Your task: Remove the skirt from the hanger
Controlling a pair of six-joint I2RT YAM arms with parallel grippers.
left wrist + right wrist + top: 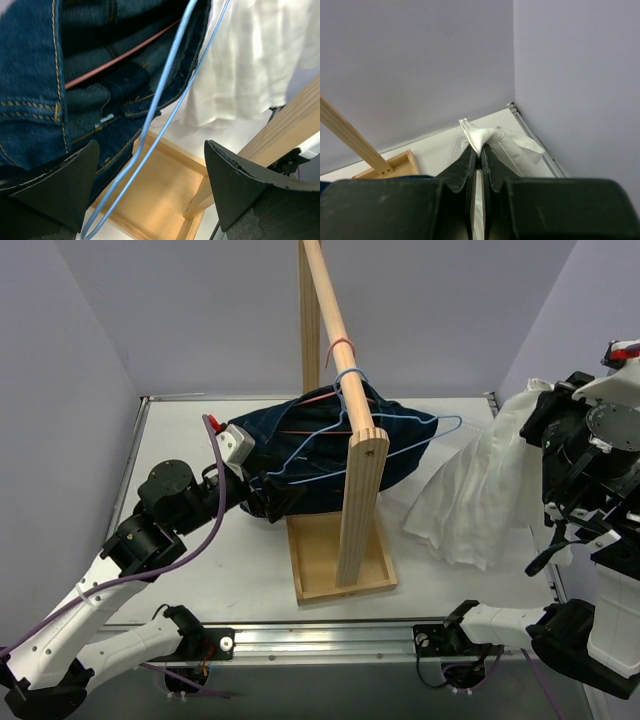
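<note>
A white skirt point(478, 498) hangs bunched from my right gripper point(540, 405) at the right side of the table, apart from the rack. In the right wrist view the gripper point(480, 152) is shut on a fold of the skirt's white band point(506, 144). A blue wire hanger point(405, 416) hangs on the wooden rod point(330, 310) with nothing on it. My left gripper point(270, 495) is open beside it. In the left wrist view the blue hanger point(167, 80) runs between the open fingers of the left gripper point(151, 150), touching neither.
A dark denim garment point(300, 440) on a red hanger point(120, 57) hangs on the same rod, just behind my left gripper. The rack's post point(360, 510) and tray base point(320, 560) stand mid-table. Grey walls enclose the table.
</note>
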